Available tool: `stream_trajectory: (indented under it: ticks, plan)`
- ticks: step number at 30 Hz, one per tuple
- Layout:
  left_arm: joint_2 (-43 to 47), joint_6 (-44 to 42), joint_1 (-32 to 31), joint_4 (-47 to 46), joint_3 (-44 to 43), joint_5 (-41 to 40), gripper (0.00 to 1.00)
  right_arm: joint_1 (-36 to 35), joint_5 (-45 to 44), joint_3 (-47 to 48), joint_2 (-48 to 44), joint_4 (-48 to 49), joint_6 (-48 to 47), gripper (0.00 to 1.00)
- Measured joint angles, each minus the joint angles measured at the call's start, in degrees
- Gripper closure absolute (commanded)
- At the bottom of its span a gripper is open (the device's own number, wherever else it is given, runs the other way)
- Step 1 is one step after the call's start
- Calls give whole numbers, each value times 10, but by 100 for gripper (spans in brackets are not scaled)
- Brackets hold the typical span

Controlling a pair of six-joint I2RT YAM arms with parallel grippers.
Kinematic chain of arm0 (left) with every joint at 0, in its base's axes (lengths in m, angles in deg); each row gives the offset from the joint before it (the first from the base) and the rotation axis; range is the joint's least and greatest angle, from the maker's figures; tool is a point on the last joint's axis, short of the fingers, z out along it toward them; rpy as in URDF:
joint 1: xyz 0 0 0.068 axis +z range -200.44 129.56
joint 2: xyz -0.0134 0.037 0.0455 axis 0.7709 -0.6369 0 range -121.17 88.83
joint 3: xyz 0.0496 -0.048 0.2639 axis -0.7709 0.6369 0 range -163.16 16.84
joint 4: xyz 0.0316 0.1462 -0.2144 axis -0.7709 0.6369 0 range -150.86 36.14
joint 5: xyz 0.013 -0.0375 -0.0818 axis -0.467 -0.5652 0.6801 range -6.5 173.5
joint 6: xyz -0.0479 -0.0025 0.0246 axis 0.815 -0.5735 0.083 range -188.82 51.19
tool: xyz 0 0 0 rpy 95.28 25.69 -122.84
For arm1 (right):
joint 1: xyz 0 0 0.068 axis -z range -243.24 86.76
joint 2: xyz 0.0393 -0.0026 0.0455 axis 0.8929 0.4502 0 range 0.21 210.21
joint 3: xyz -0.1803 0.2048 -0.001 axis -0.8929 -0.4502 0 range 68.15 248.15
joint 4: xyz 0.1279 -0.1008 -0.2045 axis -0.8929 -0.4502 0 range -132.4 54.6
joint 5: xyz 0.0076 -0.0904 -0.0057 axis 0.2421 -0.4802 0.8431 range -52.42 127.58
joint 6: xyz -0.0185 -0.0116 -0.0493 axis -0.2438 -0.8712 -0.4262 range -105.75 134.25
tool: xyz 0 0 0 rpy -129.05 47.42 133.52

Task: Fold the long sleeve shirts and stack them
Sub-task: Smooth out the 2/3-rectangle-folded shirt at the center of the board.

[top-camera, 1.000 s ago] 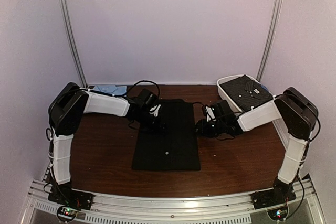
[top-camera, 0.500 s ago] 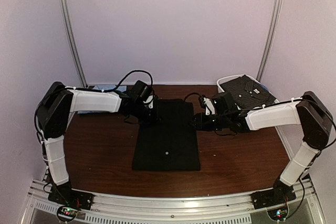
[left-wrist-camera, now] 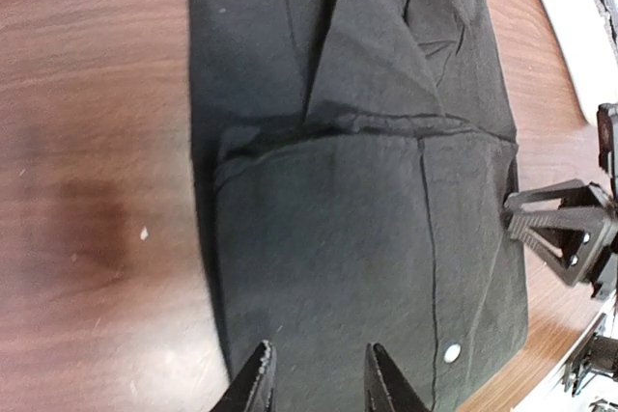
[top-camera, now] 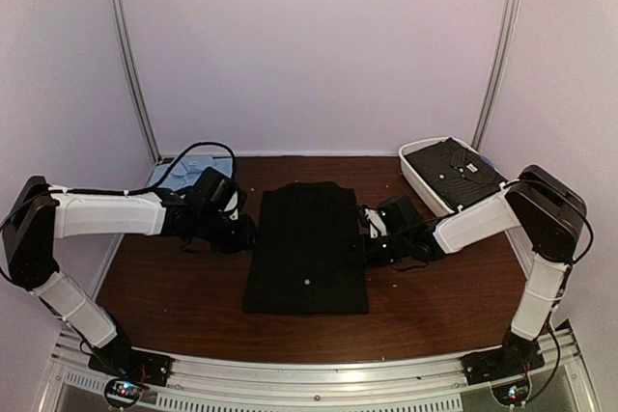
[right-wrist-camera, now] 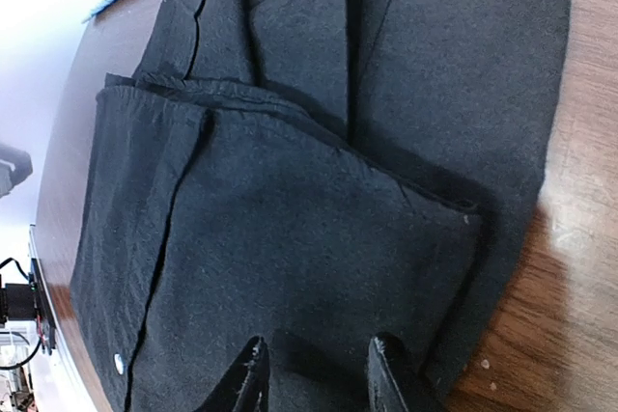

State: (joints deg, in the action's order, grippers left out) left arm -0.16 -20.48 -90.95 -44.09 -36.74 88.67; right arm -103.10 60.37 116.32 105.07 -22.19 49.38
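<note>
While shirt (top-camera: pixel 304 258) unmoved, left tool (top-camera: pixel 247 234) leftward

Overhead cam was pretty soft and low-res, lit evenly with a pinkish-purple cast on the walls, and the black shirt (top-camera: pixel 307 248) came out as a flat dark blob. Bit of glare off the metal rail (top-camera: pixel 338 374) at the near edge. Wrist cams were way sharper: the weave showed, the tabletop (left-wrist-camera: pixel 87 142) had a dull sheen plus a dark shadow patch, the right one's upper-left corner blew out white, and its fingers (right-wrist-camera: pixel 249 373) looked soft.
</note>
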Motion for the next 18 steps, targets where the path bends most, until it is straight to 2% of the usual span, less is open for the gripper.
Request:
stream_trajectory:
  ticks: [6, 18]
  plan:
    - [49, -13, 10, 9, 36, -2, 67, 3, -14, -30, -23, 15, 17, 62]
    - [102, -39, 35, -11, 115, 36, 64, 4, -89, -56, -191, -105, 24, 55]
